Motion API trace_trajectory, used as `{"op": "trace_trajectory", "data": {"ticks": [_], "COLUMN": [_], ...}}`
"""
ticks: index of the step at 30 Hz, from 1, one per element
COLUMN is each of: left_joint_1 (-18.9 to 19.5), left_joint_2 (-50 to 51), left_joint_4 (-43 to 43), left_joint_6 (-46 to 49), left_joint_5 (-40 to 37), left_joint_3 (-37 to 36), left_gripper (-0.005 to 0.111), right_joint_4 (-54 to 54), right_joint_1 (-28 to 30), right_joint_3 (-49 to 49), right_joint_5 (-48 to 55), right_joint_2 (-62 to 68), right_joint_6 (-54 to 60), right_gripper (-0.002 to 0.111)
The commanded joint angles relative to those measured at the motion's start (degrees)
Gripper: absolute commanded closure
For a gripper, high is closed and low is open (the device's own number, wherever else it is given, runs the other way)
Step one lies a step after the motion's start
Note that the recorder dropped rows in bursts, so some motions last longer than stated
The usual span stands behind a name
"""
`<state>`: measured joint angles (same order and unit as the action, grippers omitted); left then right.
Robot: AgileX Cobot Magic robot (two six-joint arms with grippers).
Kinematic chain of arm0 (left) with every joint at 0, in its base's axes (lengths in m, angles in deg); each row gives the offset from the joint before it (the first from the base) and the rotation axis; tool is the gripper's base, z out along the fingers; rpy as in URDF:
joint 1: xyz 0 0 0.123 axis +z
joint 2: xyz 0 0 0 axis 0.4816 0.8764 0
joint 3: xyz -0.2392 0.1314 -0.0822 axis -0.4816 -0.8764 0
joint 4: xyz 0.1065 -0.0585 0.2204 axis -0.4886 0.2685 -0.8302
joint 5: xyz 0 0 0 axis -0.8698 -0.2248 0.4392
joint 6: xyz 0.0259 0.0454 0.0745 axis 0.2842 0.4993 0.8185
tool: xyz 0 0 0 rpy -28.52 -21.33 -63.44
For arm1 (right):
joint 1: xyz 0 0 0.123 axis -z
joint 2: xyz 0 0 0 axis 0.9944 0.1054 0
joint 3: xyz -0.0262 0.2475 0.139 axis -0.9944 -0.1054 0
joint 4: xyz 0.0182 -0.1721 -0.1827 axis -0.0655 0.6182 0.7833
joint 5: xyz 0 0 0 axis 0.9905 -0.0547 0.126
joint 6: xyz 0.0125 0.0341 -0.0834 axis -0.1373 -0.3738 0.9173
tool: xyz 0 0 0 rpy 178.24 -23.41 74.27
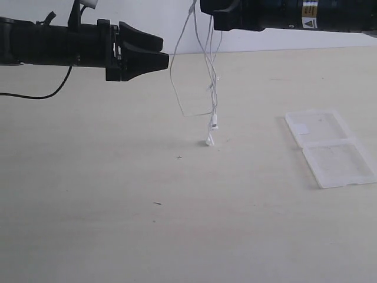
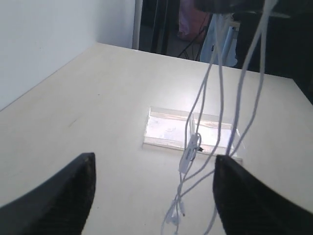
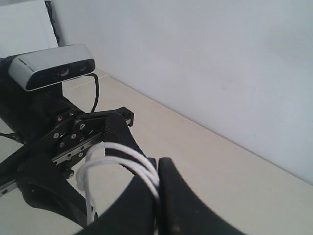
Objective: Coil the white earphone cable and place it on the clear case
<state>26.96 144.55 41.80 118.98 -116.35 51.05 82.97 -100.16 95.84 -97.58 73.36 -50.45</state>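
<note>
right gripper (image 3: 157, 172) pinched shut on the thin white earphone cable (image 1: 211, 88). slack loops dangle, earbud maybe touching the matte table (image 1: 88, 188). left gripper (image 1: 164, 50) wide open, empty. flat translucent clear case (image 1: 331, 147) lies well apart.

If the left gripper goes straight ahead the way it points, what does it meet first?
Probably the thin white earphone cable, hanging from the right gripper, in front of the open left gripper; depth is uncertain.
</note>
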Motion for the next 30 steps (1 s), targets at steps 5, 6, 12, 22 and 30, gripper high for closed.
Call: {"op": "trace_trajectory", "data": {"ticks": [5,6,12,22,30], "left_joint_1": [-0.24,-0.24,-1.48,0.22,0.35], "left_joint_2": [-0.01,-0.01,-0.01,-0.01,-0.01], "left_joint_4": [-0.59,-0.85,-2.00,-5.08,-5.06], "left_joint_6": [0.28,0.28,0.28,0.28,0.28], "left_joint_5": [-0.44,-0.44,-0.44,-0.44,-0.44], "left_joint_3": [-0.12,-0.12,-0.12,-0.12,-0.12], "left_gripper": [0.041,0.041,0.041,0.041,0.041], "right_joint_4": [-0.96,-0.96,-0.96,-0.96,-0.96], "right_joint_1": [0.23,0.23,0.23,0.23,0.23], "right_joint_3": [0.41,0.41,0.41,0.41,0.41], "right_joint_5": [1.29,1.29,1.15,1.74,1.74], "right_joint_2": [-0.05,-0.05,-0.05,-0.05,-0.05], "right_joint_6": [0.68,0.68,0.68,1.75,1.75], "right_gripper": [0.108,0.108,0.108,0.108,0.108]}}
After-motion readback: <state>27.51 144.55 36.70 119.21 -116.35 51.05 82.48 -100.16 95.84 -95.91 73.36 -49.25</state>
